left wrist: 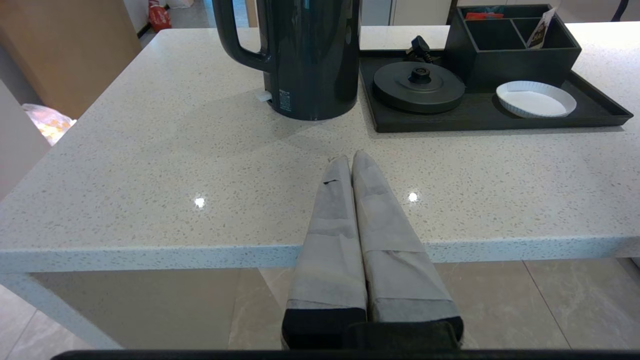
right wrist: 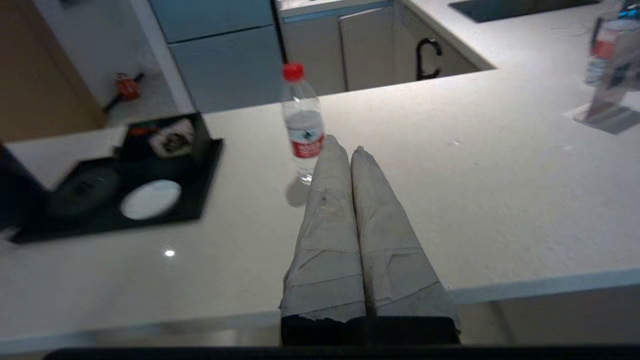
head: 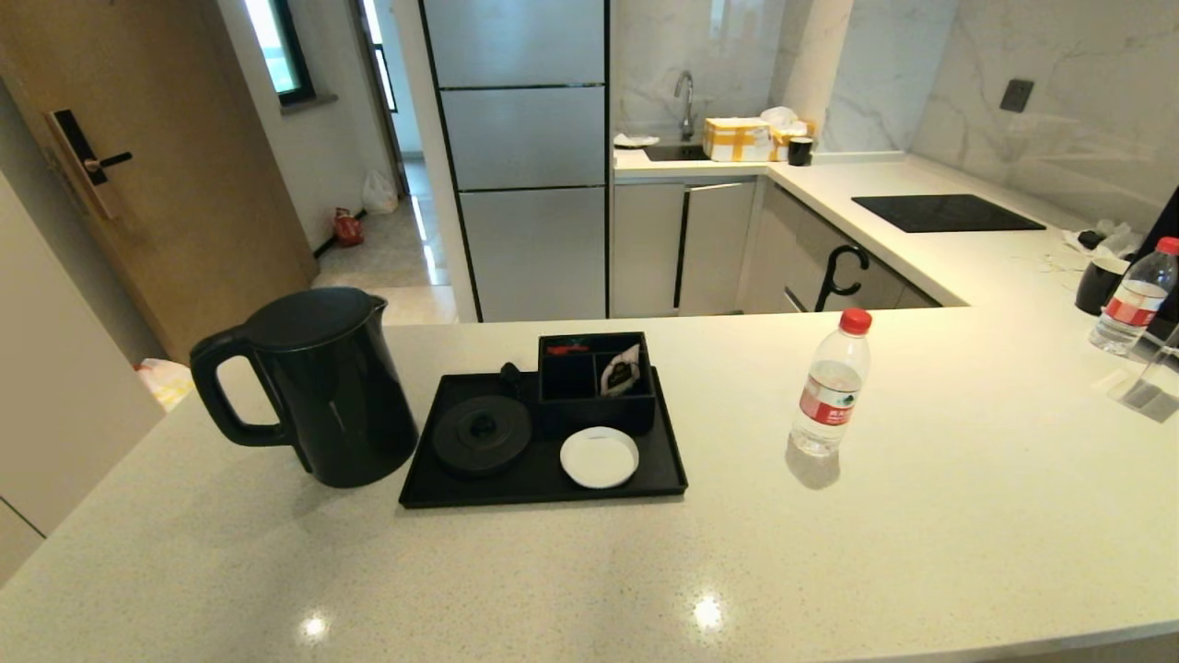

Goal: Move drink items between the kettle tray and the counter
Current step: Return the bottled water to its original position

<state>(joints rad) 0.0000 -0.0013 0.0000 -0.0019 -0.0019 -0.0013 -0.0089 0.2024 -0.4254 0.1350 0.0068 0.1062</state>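
Observation:
The black kettle stands on the counter just left of the kettle tray, off its round base. On the tray are the compartment box and an empty white coaster. A water bottle stands upright on the counter, right of the tray. My left gripper is shut and empty over the counter's near edge, short of the kettle. My right gripper is shut and empty, well short of the bottle. Neither arm shows in the head view.
A second bottle, a black mug and a clear stand sit at the far right. The black cooktop lies on the counter's far arm. A fridge, cabinets and a sink area stand behind.

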